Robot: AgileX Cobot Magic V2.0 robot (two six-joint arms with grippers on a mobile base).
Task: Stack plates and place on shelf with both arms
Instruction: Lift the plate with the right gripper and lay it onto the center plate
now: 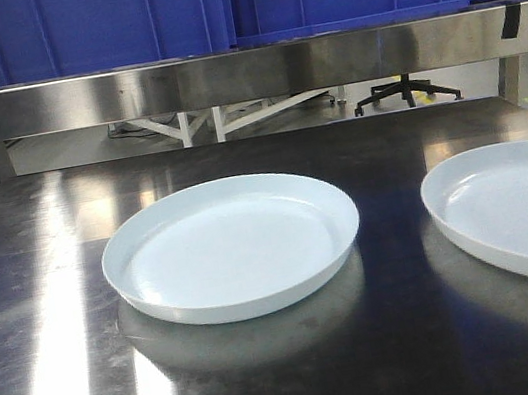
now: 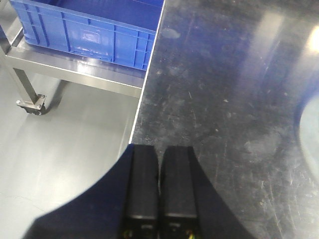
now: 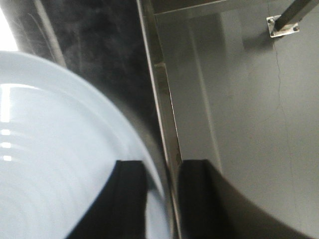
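Scratched steel counter carries two plates well apart: centre plate shows whole, right plate is cut off by the frame. Left fingers are pressed together, empty, above the counter's edge. Right fingers stand apart astride the right plate's blurred rim; contact unclear.

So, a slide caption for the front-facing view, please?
A glossy pale round plate and a second plate at right rest apart on a steel table below blue plastic crates.
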